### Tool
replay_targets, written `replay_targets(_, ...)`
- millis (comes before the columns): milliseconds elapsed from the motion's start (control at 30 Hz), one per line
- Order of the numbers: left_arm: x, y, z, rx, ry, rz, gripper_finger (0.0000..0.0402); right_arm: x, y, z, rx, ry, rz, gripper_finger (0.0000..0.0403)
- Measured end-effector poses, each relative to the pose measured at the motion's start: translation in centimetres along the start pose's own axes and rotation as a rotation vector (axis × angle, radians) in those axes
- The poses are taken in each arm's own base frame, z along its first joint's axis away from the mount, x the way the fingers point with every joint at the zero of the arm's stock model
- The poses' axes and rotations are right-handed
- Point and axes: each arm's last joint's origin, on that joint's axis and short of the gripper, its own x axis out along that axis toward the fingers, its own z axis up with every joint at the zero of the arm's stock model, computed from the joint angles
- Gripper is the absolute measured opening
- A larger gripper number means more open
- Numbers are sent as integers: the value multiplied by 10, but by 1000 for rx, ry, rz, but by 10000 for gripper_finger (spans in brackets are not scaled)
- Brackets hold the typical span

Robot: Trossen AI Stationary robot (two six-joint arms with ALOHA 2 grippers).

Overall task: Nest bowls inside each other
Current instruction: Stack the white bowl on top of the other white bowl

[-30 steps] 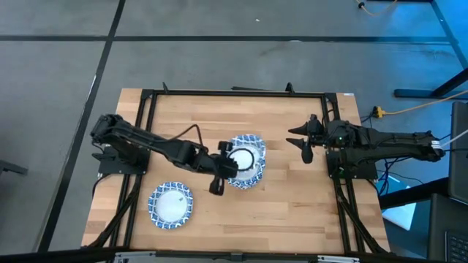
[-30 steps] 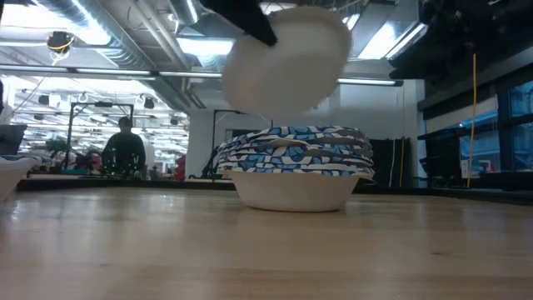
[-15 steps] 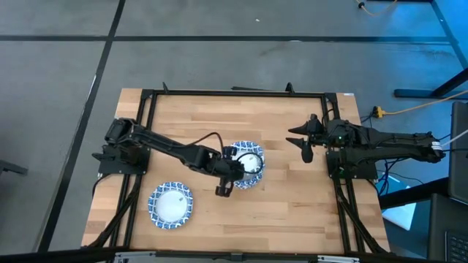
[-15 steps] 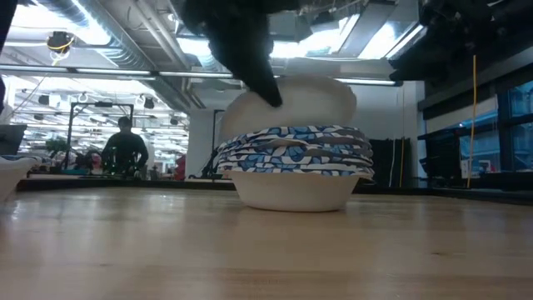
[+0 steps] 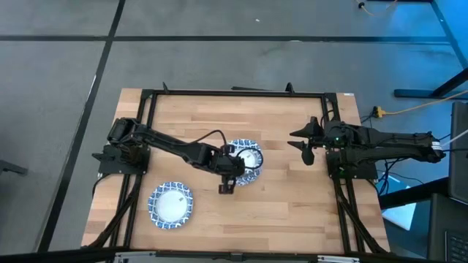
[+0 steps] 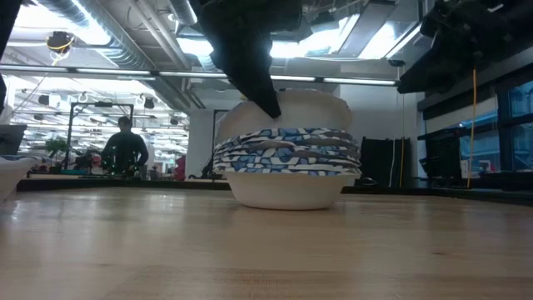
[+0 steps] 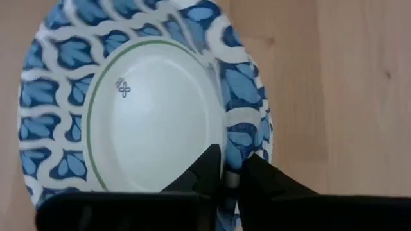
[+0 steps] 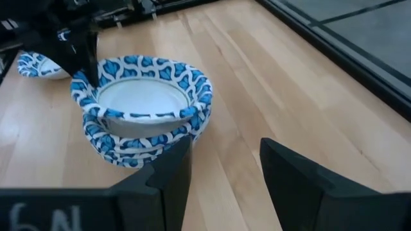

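Note:
A stack of blue-and-white patterned bowls (image 5: pixel 246 162) stands mid-table; in the low view the stack (image 6: pixel 287 165) rests on its bottom bowl's white base. My left gripper (image 5: pixel 232 172) is at the stack's near-left side, shut on the top bowl (image 8: pixel 138 96), which is tilted on top of the stack, not yet seated in it. One more bowl (image 5: pixel 171 204) lies alone near the table's near-left corner. My right gripper (image 5: pixel 307 150) hangs open at the right side of the table, away from the bowls. My left gripper (image 7: pixel 232 176) pinches the top bowl's patterned rim (image 7: pixel 236 138), with one finger (image 7: pixel 209 170) inside the bowl and the other (image 7: pixel 263 176) outside. It comes from above, slanting in from the table's left. The bowl is tilted on top of the stack (image 6: pixel 287 142), not yet nested.
Black frame rails (image 5: pixel 139 146) run along the table's left, right and far edges. Bare wood lies between the stack and my right gripper (image 8: pixel 225 173). A person (image 6: pixel 125 150) stands in the room far behind the table.
My left gripper has come down and a little toward the table's right, carrying the top bowl from clear above the stack down onto it. The bowl now is tilted on top of the stack, not yet nested, still held.

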Motion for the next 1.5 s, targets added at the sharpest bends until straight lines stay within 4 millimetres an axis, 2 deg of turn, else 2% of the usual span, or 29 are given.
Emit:
replay_targets(100,1,2,0,-63,4,-13,56,0,0,0,-1,1,0,184)
replay_targets(333,1,5,1,-86,24,-115,124,0,0,0,-2,0,0,184)
replay_targets(733,-1,2,0,-66,29,-125,133,0,0,0,2,-1,-1,184)
replay_targets(933,-9,-4,-26,-15,290,-143,133,0,0,0,5,-2,-1,184)
replay_targets(1133,-26,-22,-57,94,578,-110,133,0,0,2,4,-23,3,184)
replay_targets(1367,-39,-53,-72,289,652,-227,133,0,1,3,3,-31,5,184)
replay_targets(1500,-42,-60,-75,335,657,-231,133,0,1,3,5,-31,5,184)
